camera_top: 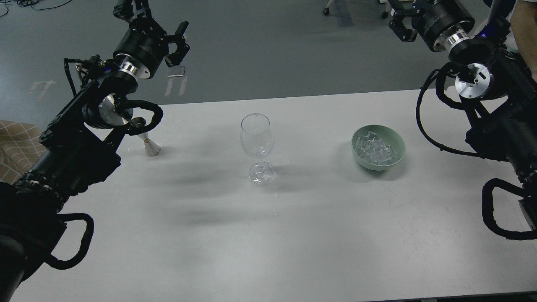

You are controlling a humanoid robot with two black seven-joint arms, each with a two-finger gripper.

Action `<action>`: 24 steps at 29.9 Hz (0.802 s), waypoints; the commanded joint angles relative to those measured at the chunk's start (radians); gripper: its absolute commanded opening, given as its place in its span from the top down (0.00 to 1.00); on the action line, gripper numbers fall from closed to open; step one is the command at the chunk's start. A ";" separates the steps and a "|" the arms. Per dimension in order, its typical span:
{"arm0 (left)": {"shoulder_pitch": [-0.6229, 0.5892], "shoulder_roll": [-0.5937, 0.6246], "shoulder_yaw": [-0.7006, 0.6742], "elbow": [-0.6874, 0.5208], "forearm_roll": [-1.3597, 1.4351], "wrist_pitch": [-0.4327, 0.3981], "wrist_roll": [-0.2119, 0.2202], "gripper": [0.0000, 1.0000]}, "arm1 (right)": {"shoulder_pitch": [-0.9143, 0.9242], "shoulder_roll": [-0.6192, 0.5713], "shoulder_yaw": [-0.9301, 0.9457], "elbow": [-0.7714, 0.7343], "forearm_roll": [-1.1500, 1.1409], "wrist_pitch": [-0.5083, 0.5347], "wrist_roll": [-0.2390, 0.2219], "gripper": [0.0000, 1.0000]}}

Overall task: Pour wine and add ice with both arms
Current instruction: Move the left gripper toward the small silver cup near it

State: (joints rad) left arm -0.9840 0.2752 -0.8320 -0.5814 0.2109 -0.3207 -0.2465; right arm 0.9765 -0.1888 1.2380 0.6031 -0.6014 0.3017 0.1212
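Note:
An empty clear wine glass (256,142) stands upright at the middle of the white table (293,235). A green bowl (398,144) holding ice cubes (374,149) sits to its right. A small metal jigger (151,146) stands at the left, partly hidden behind my left arm. My left gripper (178,48) is raised above the table's far left edge, open and empty. My right gripper (399,25) is high at the far right, beyond the table, partly cut off by the top edge; its fingers cannot be told apart. No wine bottle shows.
The table's far edge runs behind the glass, with grey floor beyond. A person (522,29) stands at the top right corner. A patterned cushion (14,147) lies at the left edge.

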 commanded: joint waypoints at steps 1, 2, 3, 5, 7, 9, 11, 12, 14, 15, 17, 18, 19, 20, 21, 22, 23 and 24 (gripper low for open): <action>0.004 0.013 -0.019 0.028 -0.010 0.021 0.001 0.02 | 0.004 0.000 0.000 0.000 0.000 -0.001 0.000 0.00; 0.005 0.013 -0.030 0.063 -0.010 0.012 0.009 0.02 | 0.004 0.000 0.001 0.000 0.000 -0.001 0.000 0.00; 0.004 0.013 -0.035 0.083 -0.011 0.000 0.010 0.02 | 0.007 0.000 0.001 0.000 0.000 -0.001 0.000 0.00; 0.001 0.012 -0.036 0.091 -0.011 -0.015 0.009 0.02 | 0.007 0.000 0.001 0.000 0.000 -0.001 0.000 0.00; 0.001 0.009 -0.038 0.095 -0.013 -0.026 0.009 0.02 | 0.007 0.000 0.001 0.000 0.000 -0.001 0.000 0.00; -0.001 0.006 -0.041 0.095 -0.021 -0.028 0.010 0.02 | 0.007 0.000 0.001 -0.002 0.000 -0.001 0.000 0.00; 0.001 0.006 -0.050 0.095 -0.042 -0.031 0.010 0.02 | 0.007 -0.001 0.001 -0.002 -0.001 -0.001 0.000 0.00; 0.001 0.006 -0.050 0.095 -0.042 -0.031 0.010 0.02 | 0.007 -0.001 0.001 -0.002 -0.001 -0.001 0.000 0.00; -0.001 0.001 -0.044 0.095 -0.045 -0.028 0.010 0.02 | 0.007 -0.006 0.001 0.000 -0.001 -0.001 0.003 0.00; -0.001 0.001 -0.045 0.095 -0.045 -0.028 0.010 0.02 | 0.007 -0.009 0.001 -0.002 -0.001 -0.003 0.003 0.00; -0.001 -0.001 -0.044 0.092 -0.045 -0.028 0.009 0.02 | 0.007 -0.011 0.001 0.000 -0.001 -0.003 0.002 0.00; -0.001 -0.001 -0.044 0.092 -0.045 -0.028 0.009 0.02 | 0.007 -0.011 0.001 0.000 -0.001 -0.003 0.001 0.00; -0.002 0.001 -0.045 0.092 -0.045 -0.023 0.009 0.02 | 0.007 -0.014 0.000 -0.002 -0.001 -0.003 0.001 0.00; -0.001 0.002 -0.048 0.092 -0.048 -0.023 0.006 0.02 | 0.007 -0.015 0.000 0.000 0.000 -0.003 0.001 0.00; 0.001 0.002 -0.050 0.092 -0.048 -0.026 0.004 0.02 | 0.007 -0.015 0.000 0.000 0.000 -0.003 0.000 0.00; 0.005 0.004 -0.050 0.092 -0.048 -0.032 0.001 0.02 | 0.007 -0.014 0.001 0.000 0.000 -0.003 -0.006 0.00; 0.011 0.004 -0.050 0.086 -0.048 -0.038 0.006 0.02 | 0.007 -0.015 0.001 0.000 0.002 -0.004 -0.008 0.00; 0.013 0.004 -0.052 0.083 -0.050 -0.043 0.007 0.02 | 0.007 -0.014 0.001 0.000 0.002 -0.004 -0.008 0.00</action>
State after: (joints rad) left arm -0.9830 0.2777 -0.8808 -0.4909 0.1627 -0.3501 -0.2423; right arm 0.9834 -0.2032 1.2391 0.6025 -0.6023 0.2990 0.1192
